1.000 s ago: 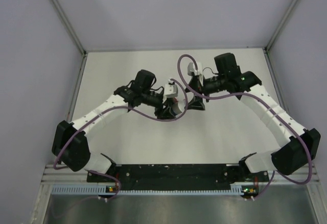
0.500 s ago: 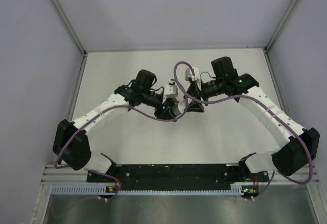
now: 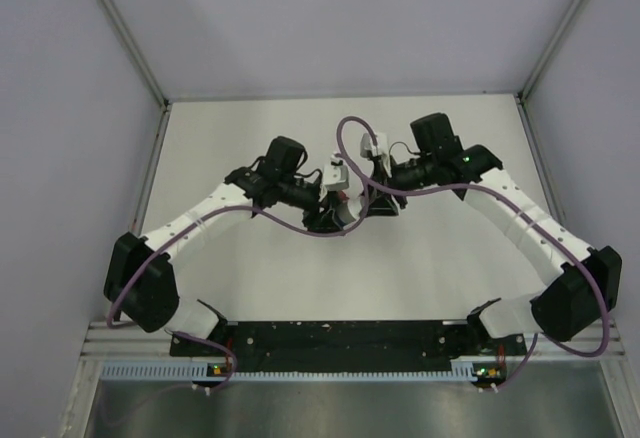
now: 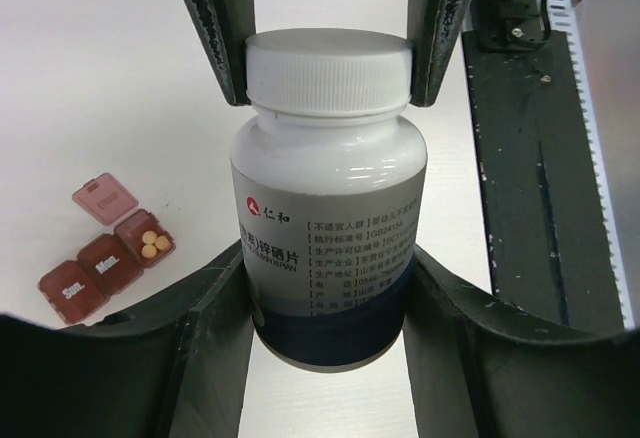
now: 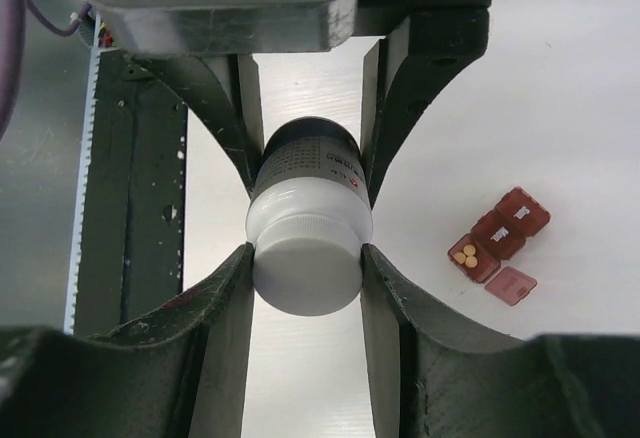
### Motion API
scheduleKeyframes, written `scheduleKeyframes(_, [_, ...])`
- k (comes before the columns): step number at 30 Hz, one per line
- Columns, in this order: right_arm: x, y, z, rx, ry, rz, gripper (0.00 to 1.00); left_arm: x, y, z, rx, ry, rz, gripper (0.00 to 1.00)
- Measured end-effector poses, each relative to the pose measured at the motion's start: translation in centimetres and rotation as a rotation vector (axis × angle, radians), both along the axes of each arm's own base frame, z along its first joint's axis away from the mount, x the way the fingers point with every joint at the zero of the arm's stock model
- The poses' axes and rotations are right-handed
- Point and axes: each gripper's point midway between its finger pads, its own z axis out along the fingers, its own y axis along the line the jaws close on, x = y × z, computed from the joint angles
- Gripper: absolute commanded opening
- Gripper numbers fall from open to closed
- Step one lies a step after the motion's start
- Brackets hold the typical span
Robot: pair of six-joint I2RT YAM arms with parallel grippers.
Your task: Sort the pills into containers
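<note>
A white pill bottle (image 4: 328,228) with a printed label and a dark blue band is held above the table between both grippers. My left gripper (image 4: 330,298) is shut on its lower body. My right gripper (image 5: 305,278) is shut on its white screw cap (image 5: 305,268). In the top view the two grippers meet at mid-table, left (image 3: 335,216) and right (image 3: 373,201). The containers (image 4: 105,263), a red-brown strip of three, lie on the table beside them. One end lid is open, with three yellow pills (image 4: 152,245) inside. The strip also shows in the right wrist view (image 5: 497,235).
The black base rail (image 3: 340,336) runs along the table's near edge and shows in the left wrist view (image 4: 530,158). Grey enclosure walls (image 3: 60,158) stand on the left, right and back. Purple cables (image 3: 350,138) loop over both wrists.
My right arm has closed its gripper on the bottle's cap. My left arm has stayed in place with the bottle.
</note>
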Motion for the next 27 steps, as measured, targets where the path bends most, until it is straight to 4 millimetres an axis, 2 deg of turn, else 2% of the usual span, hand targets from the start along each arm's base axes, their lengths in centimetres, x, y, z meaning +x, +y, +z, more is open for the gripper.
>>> scheduleKeyframes(3, [0.7, 0.2, -0.7, -0.015, 0.044, -0.04, 0.0, 0.8, 0.2, -0.7, 0.021, -0.023, 0.046, 0.0])
scheduleKeyframes(10, [3.1, 1.4, -3.0, -0.049, 0.215, -0.122, 0.0, 3.0, 1.5, -2.9, 0.105, -0.115, 0.185, 0.0])
scheduleKeyframes(19, [6.0, 2.0, -4.6, -0.016, 0.427, -0.218, 0.0, 6.4, 2.5, -4.3, 0.168, -0.269, 0.379, 0.0])
scheduleKeyframes(27, [7.4, 2.5, -6.1, 0.0, 0.575, -0.276, 0.0, 7.9, 3.3, -5.4, 0.254, -0.38, 0.509, 0.0])
